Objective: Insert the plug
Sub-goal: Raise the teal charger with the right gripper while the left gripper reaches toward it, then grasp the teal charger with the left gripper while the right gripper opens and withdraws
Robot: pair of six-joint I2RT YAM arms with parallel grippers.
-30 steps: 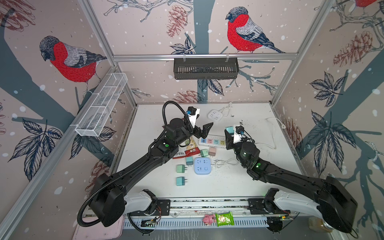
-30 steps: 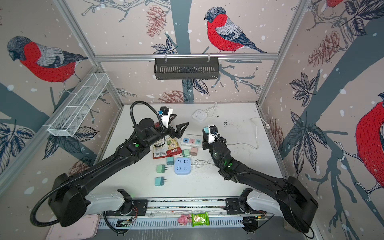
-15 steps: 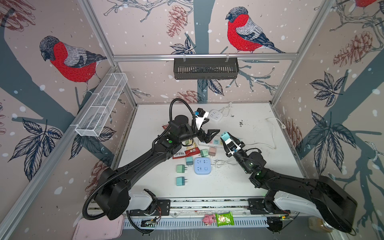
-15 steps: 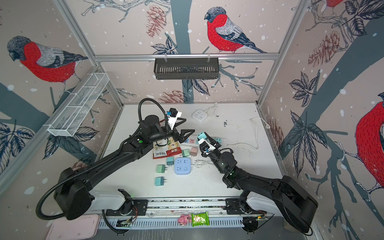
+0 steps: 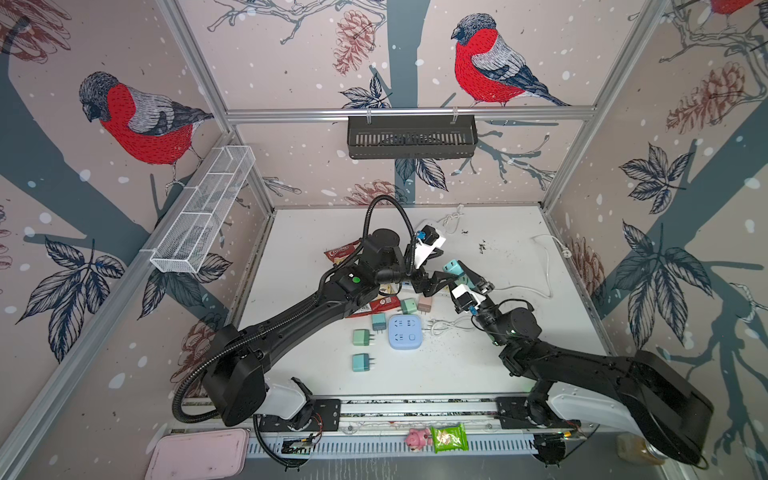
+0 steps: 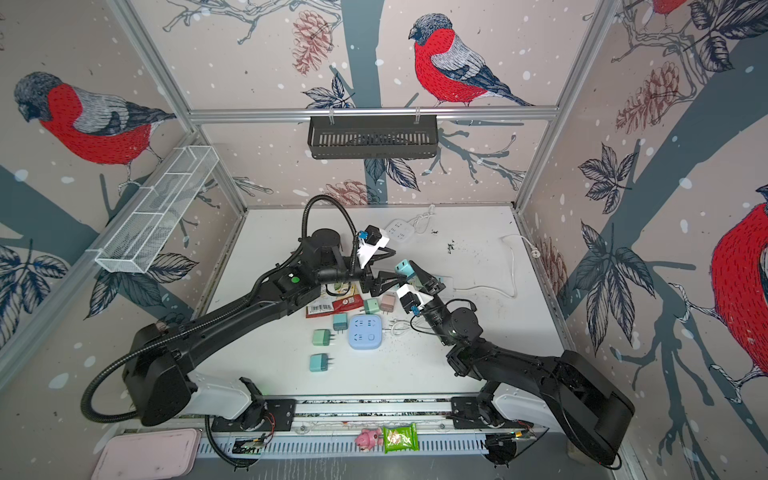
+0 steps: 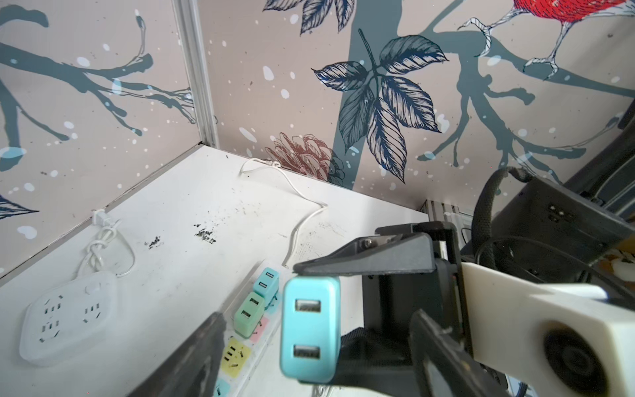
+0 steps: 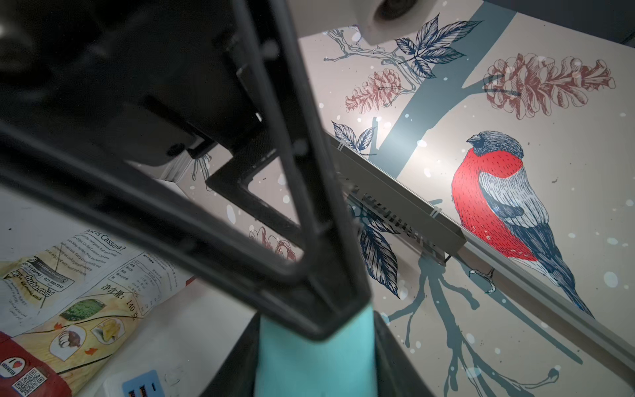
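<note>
Plug (image 7: 309, 323) aloft at mid-surface, clamped in your right tool (image 5: 462, 272). Your left tool (image 5: 441, 268) straddles it, jaws apart, gripping nothing. Power strip (image 7: 240, 357) lies beneath (two chargers already seated). Insertion not begun: handover, alignment and push probably remain.

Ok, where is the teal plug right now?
In both top views the teal plug is near the middle, lifted, clamped in the right gripper, with the left gripper open just left of it, near the power strip.

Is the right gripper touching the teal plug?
Touching. In the right wrist view the right gripper clamps the teal plug, no gap on either side.
</note>
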